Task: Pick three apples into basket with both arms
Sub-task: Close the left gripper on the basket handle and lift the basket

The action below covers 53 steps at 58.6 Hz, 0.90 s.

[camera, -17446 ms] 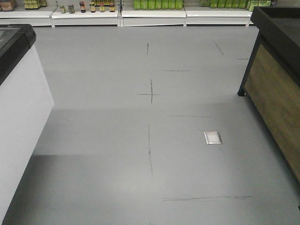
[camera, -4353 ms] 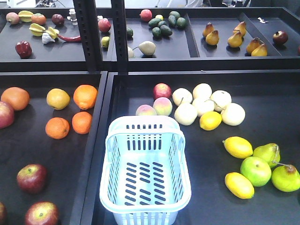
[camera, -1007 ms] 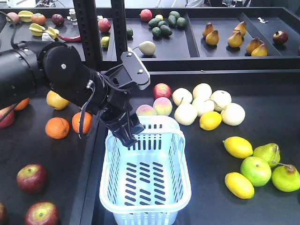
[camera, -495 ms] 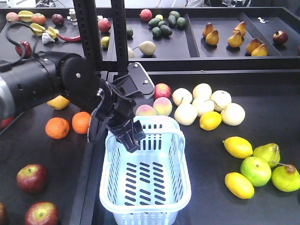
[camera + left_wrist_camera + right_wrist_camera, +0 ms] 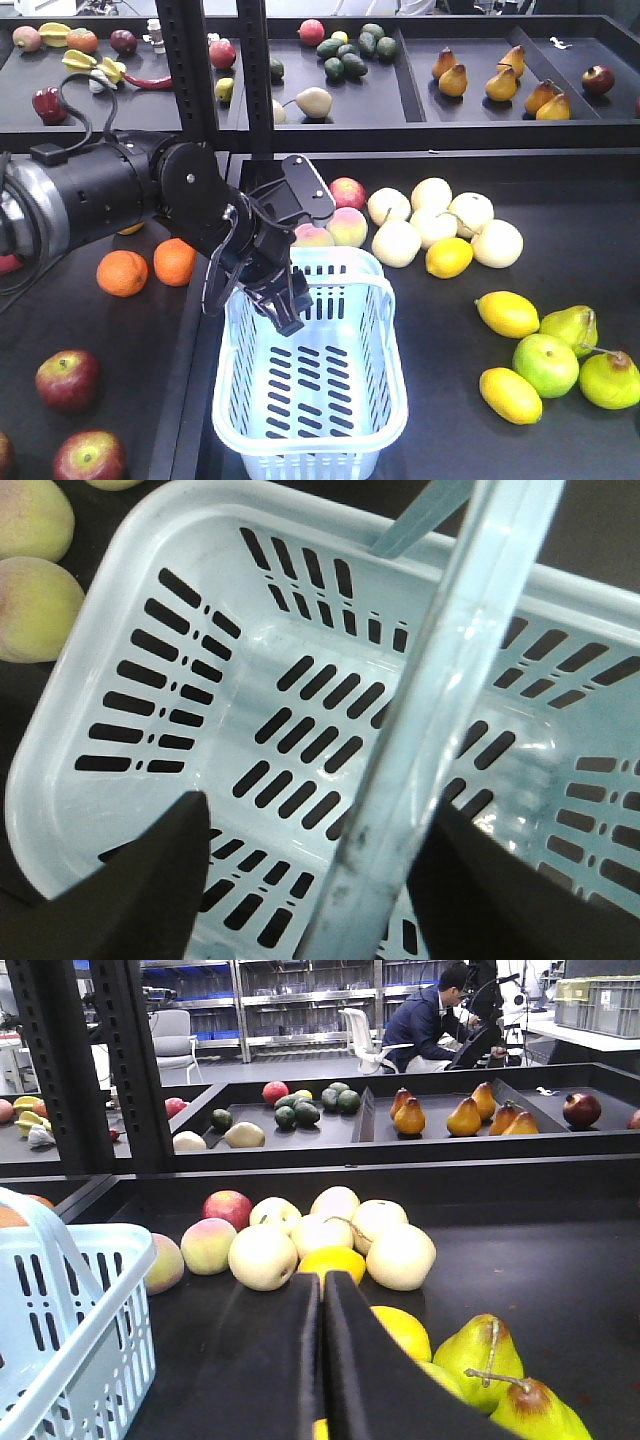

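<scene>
Where the basket [image 5: 310,445] stands: upright on the black bench [image 5: 450,350], in the right-hand compartment just beside the divider, with nothing inside it.
Left arm [image 5: 110,190]: reaches in from the left across the divider, wrist bent down over the basket's left rim.
Left end effector [image 5: 287,318]: spread; in the wrist view its two dark fingers [image 5: 150,880] stand apart above the slotted base, and a basket handle [image 5: 470,650] runs up between them. Whether they touch it cannot be told.
Apples [image 5: 67,380]: in the left compartment toward the front, apart from the basket. A second [image 5: 90,455] lies nearer the front edge, and a third [image 5: 3,450] is only a sliver at the corner.
Right end effector [image 5: 321,1285]: closed, fingers pressed together on nothing, low over the bench, pointing toward a lemon [image 5: 330,1260] and pale round fruits.
Oranges [image 5: 122,272]: two, just below the left arm.
</scene>
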### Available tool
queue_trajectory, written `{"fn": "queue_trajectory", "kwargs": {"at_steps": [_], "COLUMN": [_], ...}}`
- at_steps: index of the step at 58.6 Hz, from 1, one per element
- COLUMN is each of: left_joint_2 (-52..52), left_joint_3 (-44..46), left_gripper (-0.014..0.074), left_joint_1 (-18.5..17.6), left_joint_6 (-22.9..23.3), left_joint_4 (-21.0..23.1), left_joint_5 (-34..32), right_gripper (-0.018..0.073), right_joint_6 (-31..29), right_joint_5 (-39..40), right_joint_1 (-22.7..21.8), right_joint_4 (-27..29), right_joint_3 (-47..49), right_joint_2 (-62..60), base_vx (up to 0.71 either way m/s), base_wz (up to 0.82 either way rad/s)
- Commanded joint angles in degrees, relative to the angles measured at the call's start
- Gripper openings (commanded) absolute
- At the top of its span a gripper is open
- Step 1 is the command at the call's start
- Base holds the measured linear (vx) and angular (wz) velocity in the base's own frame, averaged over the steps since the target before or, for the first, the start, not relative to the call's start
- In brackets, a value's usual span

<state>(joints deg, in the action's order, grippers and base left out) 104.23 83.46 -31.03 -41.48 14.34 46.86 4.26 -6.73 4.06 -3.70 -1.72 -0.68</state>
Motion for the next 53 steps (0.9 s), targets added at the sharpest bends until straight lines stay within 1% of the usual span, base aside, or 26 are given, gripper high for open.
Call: {"fn": "queue_trajectory", "kwargs": {"at_steps": [1, 6, 18, 24, 31, 37, 43, 53], "left_joint_2": [-2.68, -2.68, -4.9, -7.27, -11.27, -14.62, -18.38, -24.24], "left_joint_3": [2.04, 2.04, 2.66, 3.64, 3.64, 3.58, 3.58, 3.26], "left_gripper": [0.0358, 0.0273, -0.0008, -0.0008, -0.0008, -0.0008, -0.0008, -0.0008], "left_joint_1": [-0.24, -0.24, -0.24, -0.24, -0.24, -0.24, -0.24, -0.24], "left_joint_6": [-0.11, -0.11, 0.18, 1.31, 5.87, 10.03, 15.51, 20.99], "left_joint_4": [1.2, 1.2, 1.44, 1.48, 1.94, 1.99, 2.0, 2.25], "left_joint_5": [-2.55, -2.48, -2.36, -2.43, -2.84, -1.64, 1.24, 7.82], "right_gripper": [-0.0009, -0.0009, -0.0009, -0.0009, -0.0009, -0.0009, -0.0009, -0.0009], "right_joint_6": [-0.39, -0.39, -0.39, -0.39, -0.39, -0.39, -0.39, -0.39], "right_joint_5": [4.07, 4.07, 4.07, 4.07, 4.07, 4.07, 4.07, 4.07], "right_joint_1": [-0.22, -0.22, -0.22, -0.22, -0.22, -0.22, -0.22, -0.22], "right_joint_4": [-0.48, -0.48, -0.48, -0.48, -0.48, -0.48, -0.48, -0.48], "right_joint_3": [-0.65, -0.65, -0.65, -0.65, -0.65, -0.65, -0.65, -0.65], "right_joint_2": [-0.65, -0.65, -0.65, -0.65, -0.65, -0.65, -0.65, -0.65], "base_vx": [0.0, 0.0, 0.0, 0.0, 0.0, 0.0, 0.0, 0.0], "base_wz": [0.0, 0.0, 0.0, 0.0, 0.0, 0.0, 0.0, 0.0]}}
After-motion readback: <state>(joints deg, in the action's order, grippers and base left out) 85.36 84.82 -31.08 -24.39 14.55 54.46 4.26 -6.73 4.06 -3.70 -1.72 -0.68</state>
